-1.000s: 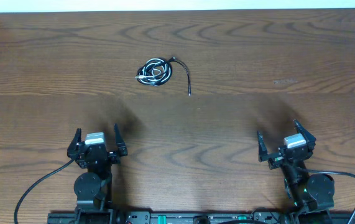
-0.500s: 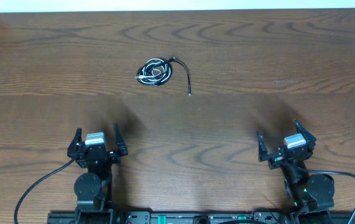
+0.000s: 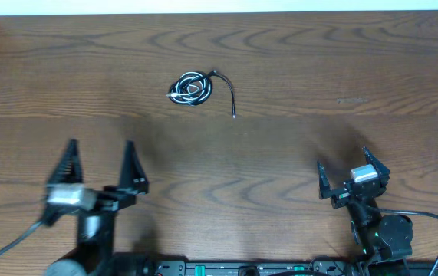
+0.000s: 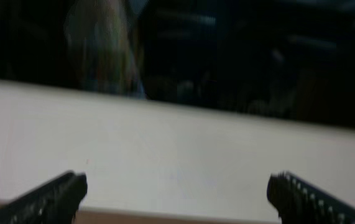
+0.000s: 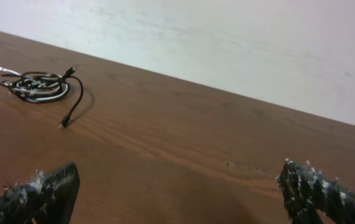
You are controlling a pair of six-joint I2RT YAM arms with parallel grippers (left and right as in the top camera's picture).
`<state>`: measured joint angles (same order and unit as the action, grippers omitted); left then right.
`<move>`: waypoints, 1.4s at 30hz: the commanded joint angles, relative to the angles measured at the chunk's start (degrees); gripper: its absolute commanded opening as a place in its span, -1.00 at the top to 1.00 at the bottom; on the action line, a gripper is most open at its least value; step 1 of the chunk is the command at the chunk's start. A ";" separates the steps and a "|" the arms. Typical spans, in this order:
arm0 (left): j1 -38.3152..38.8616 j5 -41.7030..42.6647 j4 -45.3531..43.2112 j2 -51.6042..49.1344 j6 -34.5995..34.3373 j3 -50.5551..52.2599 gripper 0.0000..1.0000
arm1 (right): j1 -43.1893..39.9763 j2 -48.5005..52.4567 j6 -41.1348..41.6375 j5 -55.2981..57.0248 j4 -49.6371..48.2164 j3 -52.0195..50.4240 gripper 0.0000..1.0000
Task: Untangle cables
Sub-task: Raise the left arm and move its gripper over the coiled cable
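Note:
The cables lie in one small coil of black and white cord on the wooden table, left of centre toward the back, with a black tail trailing right and toward me. In the right wrist view the same cables sit far off at the upper left. My left gripper is raised and blurred at the near left, open and empty, well short of the coil. Its wrist view shows the wall, a dark glassy area above it and a sliver of table below, with the left gripper spread wide. My right gripper rests open and empty at the near right.
A white wall borders the table's far edge. Thick black wires run from the arm bases along the near edge. Bare wood stretches between both grippers and the coil.
My left arm has lifted and swung forward and to the left, its camera now pointing up at the wall. The right arm and the cables have not moved.

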<state>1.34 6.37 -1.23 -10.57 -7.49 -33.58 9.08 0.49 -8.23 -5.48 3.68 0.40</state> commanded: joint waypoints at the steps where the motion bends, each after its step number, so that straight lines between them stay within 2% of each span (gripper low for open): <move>1: 0.24 3.37 8.02 -10.23 -1.40 -17.09 -0.95 | 0.13 0.00 -0.61 0.63 0.22 -0.07 -0.98; 10: 0.24 7.15 61.09 -49.94 0.35 -75.93 -0.95 | 0.13 0.00 -0.61 0.63 0.22 -0.07 -0.98; 13: 0.24 7.17 74.49 -60.28 0.28 -87.58 -0.95 | 0.13 0.00 -0.61 0.63 0.22 -0.07 -0.99; 15: 0.24 7.19 81.07 -65.66 -0.59 -91.14 -0.95 | 0.13 0.00 -0.61 0.63 0.22 -0.07 -0.99; 21: 0.26 8.44 94.36 -77.18 -1.22 -89.68 -0.96 | 0.13 0.00 -0.61 0.63 0.22 -0.07 -0.99; 22: 0.26 9.57 96.35 -79.03 -1.18 -88.89 -0.63 | 0.13 0.00 -0.61 0.63 0.22 -0.07 -0.98; 23: 0.26 10.21 97.85 -80.61 -1.20 -88.26 0.53 | 0.13 0.00 -0.61 0.63 0.22 -0.07 -0.98; 24: 0.26 11.37 98.03 -82.62 -1.22 -87.06 0.86 | 0.13 0.00 -0.61 0.63 0.22 -0.07 -0.99; 27: 0.59 15.80 97.61 -86.53 -1.22 -81.61 0.85 | 0.13 0.00 -0.61 0.63 0.22 -0.07 -0.99; 33: 1.27 15.50 94.47 -91.34 -1.20 -70.71 0.85 | 0.13 0.00 -0.61 0.63 0.22 -0.07 -0.98; 42: 1.27 15.50 85.92 -91.89 -1.40 -54.86 0.85 | 0.13 0.00 -0.61 0.63 0.22 -0.07 -0.98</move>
<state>2.52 21.15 85.97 -102.59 -8.82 -91.83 9.08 0.54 -8.23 -5.10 3.66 0.40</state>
